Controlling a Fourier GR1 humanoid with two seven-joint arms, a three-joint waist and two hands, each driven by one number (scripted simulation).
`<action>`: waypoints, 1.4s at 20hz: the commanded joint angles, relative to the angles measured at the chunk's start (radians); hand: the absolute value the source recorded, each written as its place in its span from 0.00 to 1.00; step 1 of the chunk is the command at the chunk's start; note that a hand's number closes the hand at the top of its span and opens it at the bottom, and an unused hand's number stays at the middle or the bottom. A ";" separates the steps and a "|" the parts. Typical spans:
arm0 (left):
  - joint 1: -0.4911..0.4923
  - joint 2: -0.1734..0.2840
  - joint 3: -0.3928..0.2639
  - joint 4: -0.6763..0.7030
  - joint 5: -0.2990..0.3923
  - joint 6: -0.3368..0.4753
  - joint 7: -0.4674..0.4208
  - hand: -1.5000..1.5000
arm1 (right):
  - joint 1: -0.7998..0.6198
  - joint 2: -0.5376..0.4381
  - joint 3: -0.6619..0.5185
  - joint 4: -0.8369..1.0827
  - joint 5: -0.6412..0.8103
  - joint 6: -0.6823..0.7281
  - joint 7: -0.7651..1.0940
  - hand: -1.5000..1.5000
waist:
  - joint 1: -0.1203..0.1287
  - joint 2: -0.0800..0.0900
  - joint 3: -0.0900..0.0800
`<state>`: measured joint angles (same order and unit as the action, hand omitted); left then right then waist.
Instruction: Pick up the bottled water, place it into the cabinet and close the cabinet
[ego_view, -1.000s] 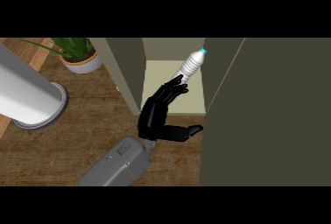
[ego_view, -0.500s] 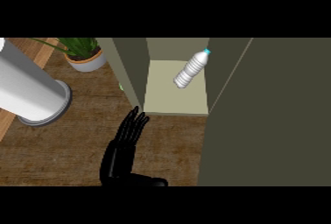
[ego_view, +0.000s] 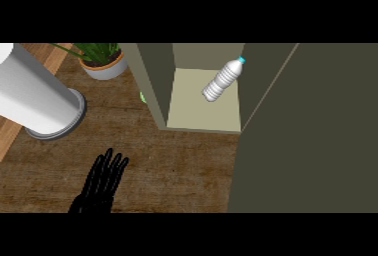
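bottled water (ego_view: 222, 80) in cabinet (ego_view: 203, 107), hand (ego_view: 102, 184) well apart

Clear ribbed bottled water (ego_view: 222, 81) with blue cap, olive cabinet (ego_view: 310, 125), black hand (ego_view: 102, 182), wood-grain counter (ego_view: 177, 165)

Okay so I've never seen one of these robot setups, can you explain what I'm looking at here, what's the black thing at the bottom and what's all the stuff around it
You are looking steeply down from a humanoid robot's head at a wooden counter. The black shape at the lower edge is one of the robot's hands, with fingers and a thumb; the fingers are straight and it holds nothing. Which hand it is cannot be told from this picture, and no other hand shows.

Ahead stands an olive cabinet, open, with its door filling the right side. Inside, a bottled water with a blue cap stands tilted on the cabinet's pale floor. So the bottle is already in; the door is not yet closed.

To the left are a large white cylinder on a grey base and a potted plant behind it.
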<state>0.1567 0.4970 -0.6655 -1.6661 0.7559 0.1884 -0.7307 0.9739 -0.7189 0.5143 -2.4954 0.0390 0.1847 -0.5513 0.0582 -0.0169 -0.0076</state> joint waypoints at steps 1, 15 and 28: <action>0.088 0.121 0.053 -0.069 0.024 -0.062 -0.032 0.00 | -0.060 -0.066 0.051 -0.190 0.178 0.021 0.110 1.00 | 0.015 0.003 -0.003; 0.255 0.345 0.192 -0.117 0.104 -0.327 -0.154 0.00 | -0.402 -0.004 0.235 -0.126 0.039 -0.002 0.403 1.00 | 0.075 0.036 -0.003; 0.273 0.410 0.243 -0.079 0.116 -0.404 -0.175 0.00 | -0.729 0.118 0.289 0.028 -0.037 0.006 0.609 1.00 | 0.122 0.048 -0.011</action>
<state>0.4308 0.8926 -0.4367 -1.7464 0.8627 -0.1981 -0.9033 0.3129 -0.6508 0.7068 -2.4840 0.0119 0.1765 -0.0711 0.1727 0.0247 -0.0185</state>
